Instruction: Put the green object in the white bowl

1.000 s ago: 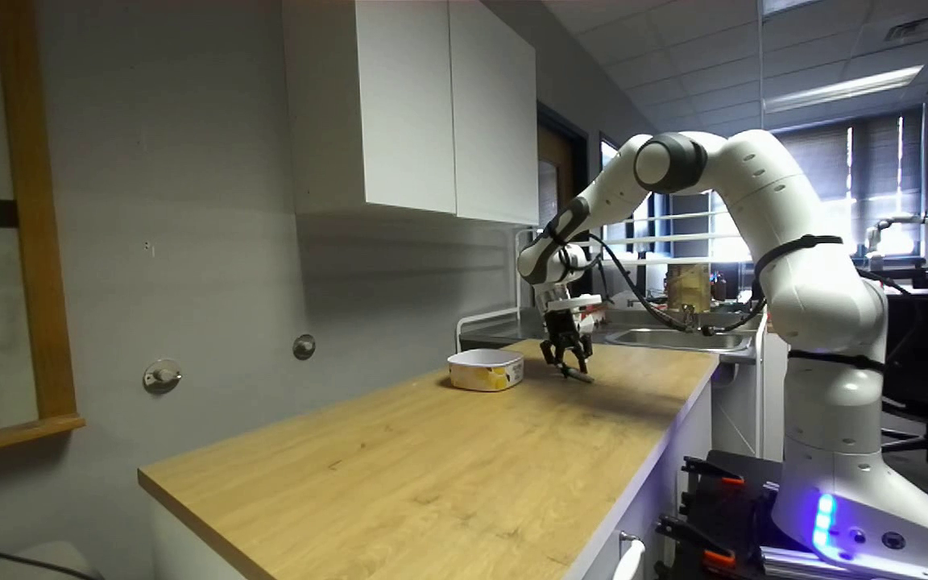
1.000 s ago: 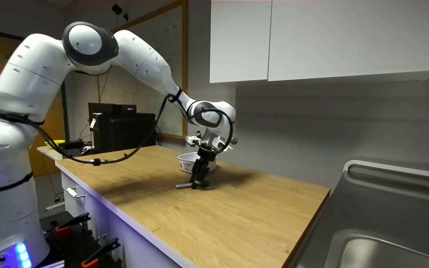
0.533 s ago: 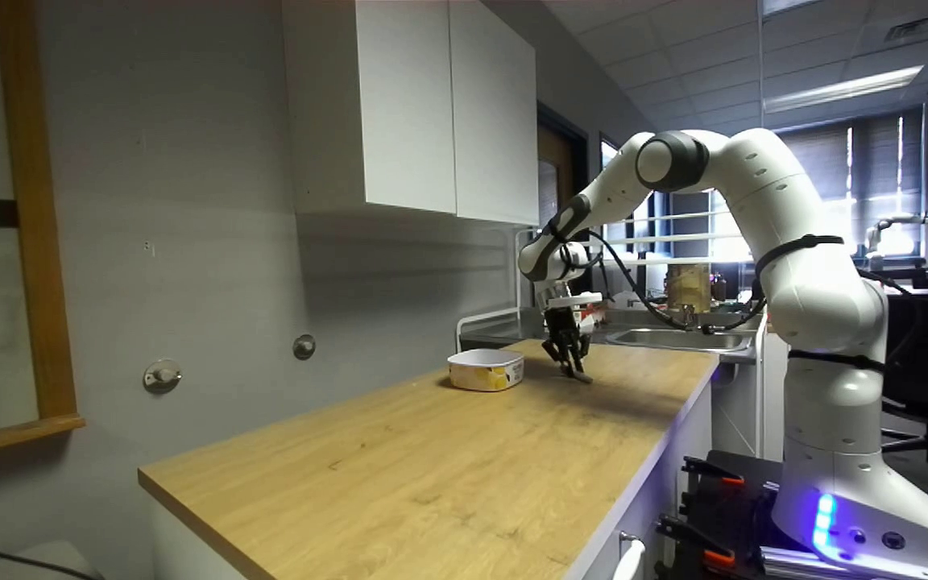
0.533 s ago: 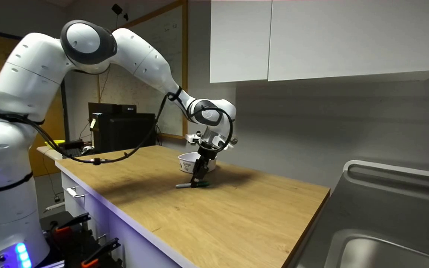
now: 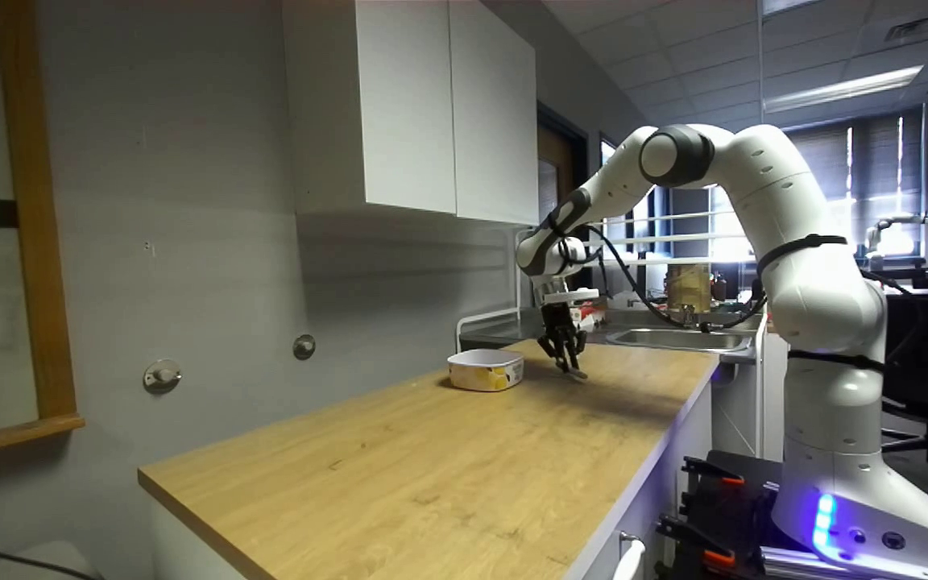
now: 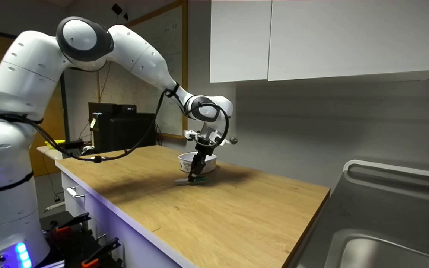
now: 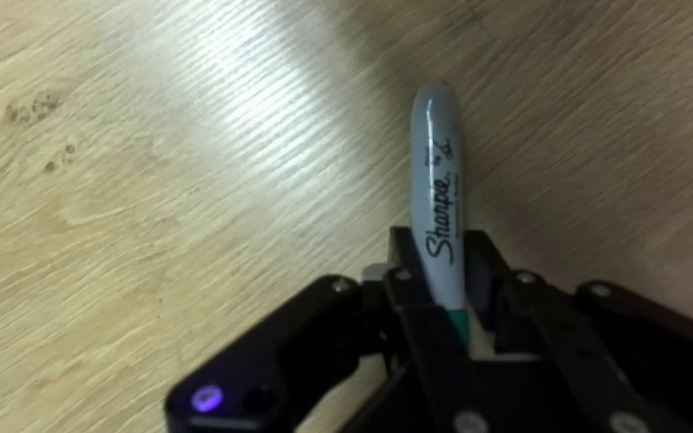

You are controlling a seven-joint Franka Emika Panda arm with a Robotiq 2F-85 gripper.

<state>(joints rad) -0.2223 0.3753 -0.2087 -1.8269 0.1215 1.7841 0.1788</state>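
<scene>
The green object is a marker (image 7: 437,174) with a grey body and a green cap. It lies between the fingers of my gripper (image 7: 440,236) in the wrist view, its cap partly hidden by a finger. My gripper is shut on it. In both exterior views the marker (image 5: 578,374) (image 6: 182,181) hangs level, just above the counter, under the gripper (image 5: 569,364) (image 6: 193,178). The white bowl (image 5: 480,377) has a printed outer wall and stands upright beside the gripper. In an exterior view the bowl (image 6: 186,163) stands behind the gripper and is partly hidden by it.
The bowl and marker are over a wooden counter (image 5: 432,475) near the wall. A white cupboard (image 5: 448,121) hangs above the counter. A steel sink (image 6: 378,245) adjoins one end of the counter, with a white rail (image 5: 484,316) beside it.
The gripper has closed on the marker and risen slightly with it, so the marker is lifted off the counter. The arm has shifted a little toward the bowl. The bowl has not moved.
</scene>
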